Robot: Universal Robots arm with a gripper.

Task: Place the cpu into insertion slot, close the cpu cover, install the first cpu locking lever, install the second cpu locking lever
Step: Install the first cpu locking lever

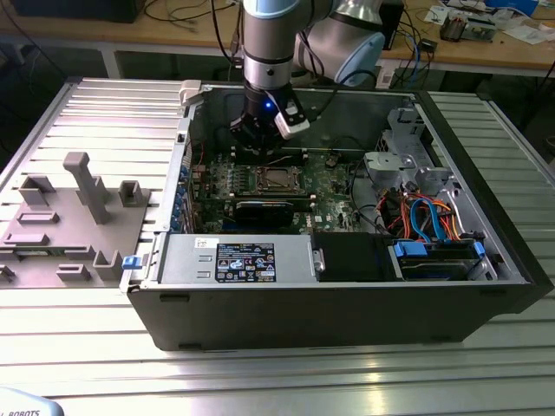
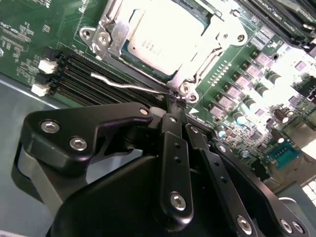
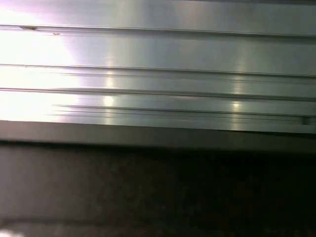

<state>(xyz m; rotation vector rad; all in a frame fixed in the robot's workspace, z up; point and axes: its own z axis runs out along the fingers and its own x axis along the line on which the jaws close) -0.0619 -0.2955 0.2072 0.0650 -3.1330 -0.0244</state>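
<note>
Black end effector (image 2: pixel 174 101) body fills the near part of the second wrist view, fingers drawn together to a narrow tip. Tip sits right at the pivot end of a thin silver locking lever (image 2: pixel 123 85), at the socket corner. Looks clenched on the lever's wire at that end, though the actual contact is small and partly hidden, so that is a judgement.

Lever runs long and thin away from the fingertips, alongside the black memory slots (image 2: pixel 79 74), just off one edge of the socket. It appears loose, not tucked under a catch.

Just beyond the fingertips: cpu (image 2: pixel 163 37), silver-grey top up, lying flat in the insertion slot (image 2: pixel 140 66). cpu cover (image 2: pixel 111 37) frame lies down around it, square opening showing the chip. So chip placed, cover closed; lever work under way by the look of it.

Exterior view: arm comes down from above into the open computer case (image 1: pixel 347 295) on the ribbed metal table (image 1: pixel 260 373); end effector hovers over the green motherboard (image 1: pixel 334 178), on the far side of the socket from this camera. Grey fixture blocks (image 1: pixel 78 217) sit on the table at the exterior view's left, well apart.

First wrist view: bright ribbed metal and a dark edge, nothing useful for the task.
</note>
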